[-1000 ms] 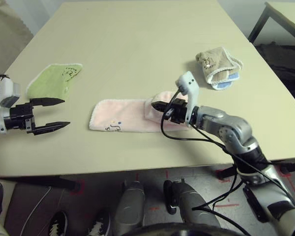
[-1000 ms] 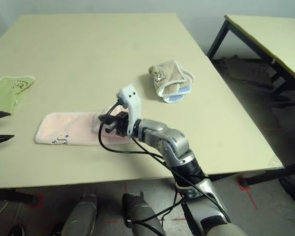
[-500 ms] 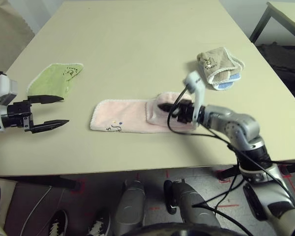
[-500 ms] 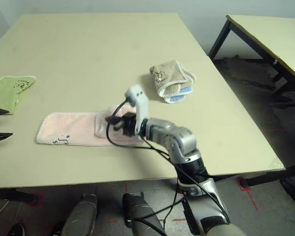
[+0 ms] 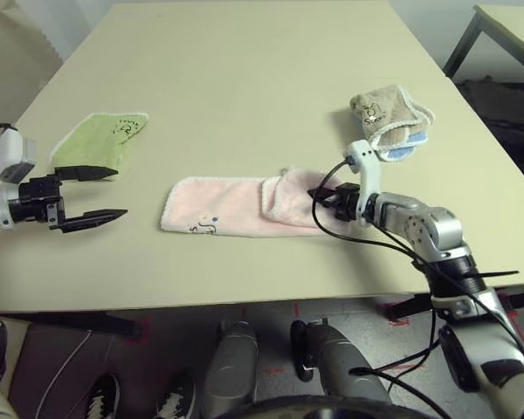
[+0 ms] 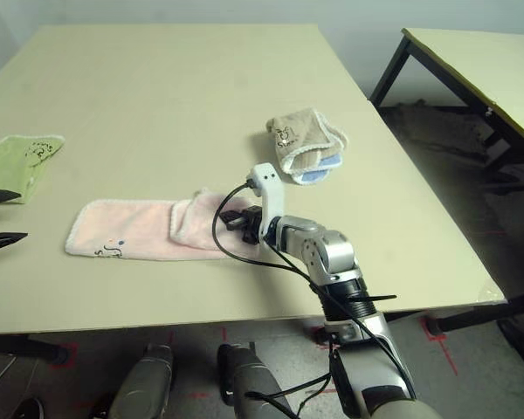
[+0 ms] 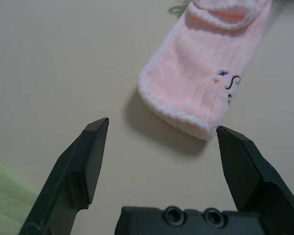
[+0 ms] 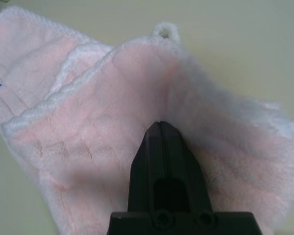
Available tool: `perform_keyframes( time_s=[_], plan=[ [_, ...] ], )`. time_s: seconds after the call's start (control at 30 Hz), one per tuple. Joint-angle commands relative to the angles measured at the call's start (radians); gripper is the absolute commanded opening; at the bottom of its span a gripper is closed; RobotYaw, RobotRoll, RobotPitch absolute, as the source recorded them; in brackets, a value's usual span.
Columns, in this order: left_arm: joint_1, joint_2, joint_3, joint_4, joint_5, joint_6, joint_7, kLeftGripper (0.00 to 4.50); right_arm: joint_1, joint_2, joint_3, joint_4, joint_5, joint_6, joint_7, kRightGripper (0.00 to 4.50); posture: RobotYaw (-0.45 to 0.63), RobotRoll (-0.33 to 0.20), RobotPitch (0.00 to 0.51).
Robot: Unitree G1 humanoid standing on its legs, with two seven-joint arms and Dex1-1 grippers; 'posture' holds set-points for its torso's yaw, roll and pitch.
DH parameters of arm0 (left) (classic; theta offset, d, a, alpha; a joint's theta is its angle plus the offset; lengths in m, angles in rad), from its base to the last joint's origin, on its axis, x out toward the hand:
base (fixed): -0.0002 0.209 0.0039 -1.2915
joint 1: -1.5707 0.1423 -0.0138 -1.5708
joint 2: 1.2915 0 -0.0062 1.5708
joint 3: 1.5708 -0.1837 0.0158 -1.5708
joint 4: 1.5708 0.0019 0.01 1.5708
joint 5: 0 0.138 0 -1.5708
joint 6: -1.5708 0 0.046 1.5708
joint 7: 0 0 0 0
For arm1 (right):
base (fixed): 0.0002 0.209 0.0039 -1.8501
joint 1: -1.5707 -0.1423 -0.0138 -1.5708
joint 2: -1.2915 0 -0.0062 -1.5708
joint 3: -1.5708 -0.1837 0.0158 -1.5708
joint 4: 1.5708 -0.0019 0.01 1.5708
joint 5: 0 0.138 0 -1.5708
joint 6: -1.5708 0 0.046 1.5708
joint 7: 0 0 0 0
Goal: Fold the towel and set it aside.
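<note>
Pink towel (image 5: 218, 205): one, terry, white scalloped edge, printed. Lying lengthwise on the worktop (image 5: 210, 105), middle of the left eye view, just below centre; strip shape, with a flap (image 5: 288, 208) laid back over its right-hand part.

Change noted: right gripper (image 5: 313, 192) has drawn along the flap toward the picture's right over the last second, uncovering more of it. The strip itself lies as it did. Reading: the fold is probably being smoothed or settled; folding well along, setting aside still to do.

Right fingers: together, tips at the flap's upper surface, in apparent contact; no cloth seen between them. Flap uneven, raised beside the tips; a further drag might pull the fold askew.

Left gripper (image 5: 121, 191): fingers wide apart, nothing between, left edge of the left eye view, short of the towel's left end. Available, by judgement, for the next fold.

Also present: small green towel (image 5: 92, 144), upper left; beige towel (image 5: 380, 105) with blue cloth (image 5: 405, 150) beneath, upper right, possibly the place for finished pieces.
</note>
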Motion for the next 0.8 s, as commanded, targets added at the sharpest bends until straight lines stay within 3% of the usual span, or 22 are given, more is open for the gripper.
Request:
perform_keyframes(
  time_s=[0.03,0.17,0.5,0.7,0.8],
  plan=[
    [0.017,0.020,0.014,-0.011,0.002,0.007,-0.005,4.50,-0.031,0.006,-0.070,-0.025,0.039,0.004,0.026,0.03,0.16,0.000,0.165],
    [0.026,0.018,0.016,-0.016,0.003,0.008,-0.005,4.50,-0.078,-0.004,-0.132,-0.088,0.095,-0.007,0.073,0.03,0.16,0.000,0.166],
    [0.004,-0.004,0.014,-0.013,0.015,0.011,-0.005,4.50,-0.015,-0.042,-0.072,0.119,-0.078,-0.064,0.044,0.03,0.15,0.000,0.156],
    [-0.009,-0.013,0.036,0.005,0.037,0.059,-0.005,4.50,-0.044,-0.020,-0.121,0.050,-0.035,-0.066,0.074,0.03,0.15,0.000,0.159],
    [-0.020,-0.013,0.046,0.004,0.046,0.159,-0.005,4.50,-0.052,-0.062,-0.113,-0.028,-0.028,-0.117,0.159,0.62,0.15,0.000,0.160]
  ],
)
